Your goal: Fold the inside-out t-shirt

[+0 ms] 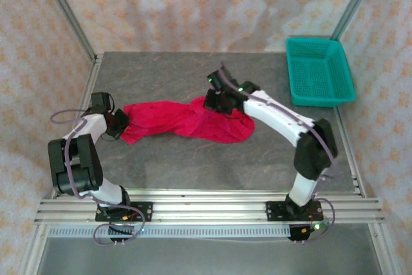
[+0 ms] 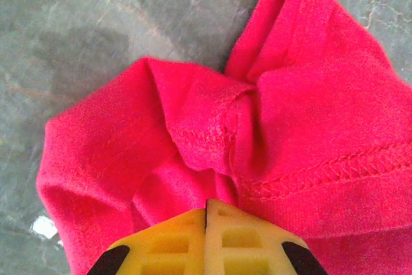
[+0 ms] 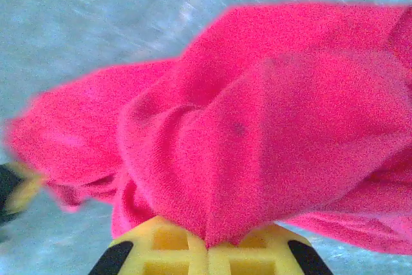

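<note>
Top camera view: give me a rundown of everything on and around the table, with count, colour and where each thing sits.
t-shirt: one, bright red, bunched in a strip across the middle of the table
basket: one, teal plastic, far right corner of the table
table: one, grey marbled top
rail: one, silver metal, along the near edge
left arm: one, white and black, near left
right arm: one, white and black, near right
left fingers: two, yellow, shut on the t-shirt's left end
right fingers: two, yellow, shut on the t-shirt's right part
</note>
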You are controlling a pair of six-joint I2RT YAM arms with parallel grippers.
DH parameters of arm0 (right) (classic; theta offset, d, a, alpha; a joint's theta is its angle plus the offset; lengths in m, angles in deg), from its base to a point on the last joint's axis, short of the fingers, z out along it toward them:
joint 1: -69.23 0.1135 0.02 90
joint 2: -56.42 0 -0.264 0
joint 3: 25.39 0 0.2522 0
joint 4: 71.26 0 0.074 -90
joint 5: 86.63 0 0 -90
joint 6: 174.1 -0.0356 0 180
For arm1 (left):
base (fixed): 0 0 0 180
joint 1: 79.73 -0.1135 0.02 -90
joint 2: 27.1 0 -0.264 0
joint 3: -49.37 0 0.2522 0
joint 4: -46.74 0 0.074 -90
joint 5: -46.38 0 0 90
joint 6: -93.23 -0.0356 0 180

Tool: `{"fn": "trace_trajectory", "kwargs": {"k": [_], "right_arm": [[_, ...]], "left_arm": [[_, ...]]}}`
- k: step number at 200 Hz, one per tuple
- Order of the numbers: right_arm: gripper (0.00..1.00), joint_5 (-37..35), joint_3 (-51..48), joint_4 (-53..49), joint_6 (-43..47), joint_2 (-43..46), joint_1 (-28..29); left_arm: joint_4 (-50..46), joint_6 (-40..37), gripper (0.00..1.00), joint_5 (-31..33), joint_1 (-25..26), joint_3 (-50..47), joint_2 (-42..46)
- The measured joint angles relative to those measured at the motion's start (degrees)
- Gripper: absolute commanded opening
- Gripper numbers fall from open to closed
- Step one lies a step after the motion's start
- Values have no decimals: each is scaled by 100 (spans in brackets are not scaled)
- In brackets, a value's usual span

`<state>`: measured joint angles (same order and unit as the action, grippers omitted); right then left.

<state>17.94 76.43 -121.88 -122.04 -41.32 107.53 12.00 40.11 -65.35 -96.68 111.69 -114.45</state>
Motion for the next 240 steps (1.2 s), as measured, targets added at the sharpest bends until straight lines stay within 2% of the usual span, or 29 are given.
{"fn": "trace_trajectory", "kwargs": {"k": [48,78,102,117,125,135,160,189,213,240], "right_arm": [[0,966,345,0,-258,1318,-901],[0,1054,129,-7,-256,1467,-1062],[0,901,-621,-15,-249,1458,-1137],[0,837,-1075,-59,-236,1392,-1200],[0,817,-1279,-72,-234,1344,-1248],[0,817,-1486,-70,-234,1298,-1327],[0,833,-1792,-44,-234,1270,-1587],[0,861,-1823,9,-232,1270,-1834],[0,909,-1818,50,-229,1270,-1864],[0,957,-1818,87,-229,1266,-1860]], "left_arm": [[-22,-9,0,31,-4,170,125],[-63,-11,0,37,-4,173,367],[-66,-9,0,-4,9,162,494],[-39,-11,25,-48,96,83,581],[-26,-13,37,-81,245,15,647],[-20,-114,43,-186,575,-55,723],[0,-402,46,-378,1698,-125,859],[-203,-890,48,-195,2830,-125,990],[-564,-1093,46,238,3108,-63,894],[-933,-1172,44,754,3237,308,358]]}}
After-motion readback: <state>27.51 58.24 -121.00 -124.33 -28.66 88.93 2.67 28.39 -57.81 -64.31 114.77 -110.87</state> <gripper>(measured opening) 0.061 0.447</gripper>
